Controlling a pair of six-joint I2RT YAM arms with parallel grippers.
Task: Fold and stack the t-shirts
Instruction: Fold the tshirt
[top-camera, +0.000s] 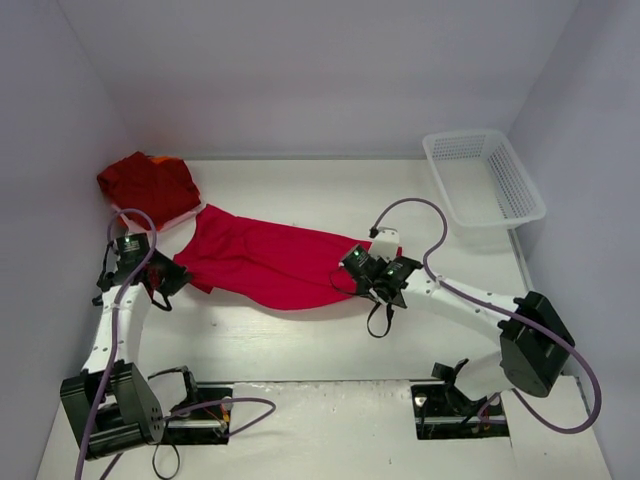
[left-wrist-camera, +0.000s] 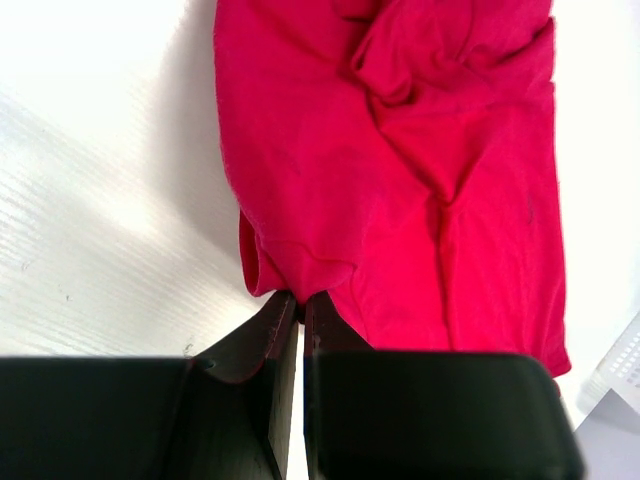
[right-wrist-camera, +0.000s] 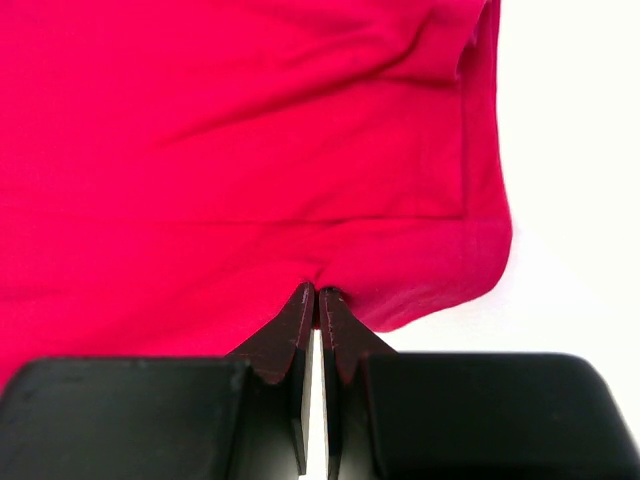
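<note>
White table (top-camera: 300, 340) under me: my left gripper (left-wrist-camera: 300, 297) is clamped on one edge of the spread red t-shirt (top-camera: 270, 262), and my right gripper (right-wrist-camera: 317, 290) pinches the opposite edge. A darker red bundle (top-camera: 148, 188) lies just beyond the left end, and a mesh basket (top-camera: 485, 178) sits far right.

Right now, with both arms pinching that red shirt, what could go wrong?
1. The left jaws and right jaws are each shut on only a thin bit of the spread shirt's edge, so it could slip free when lifted.
2. The cloth is bunched and creased near the left jaws, so a fold may come out lopsided.
3. The shirt's far left corner lies right beside the folded pile. Pulling might drag that pile askew.
</note>
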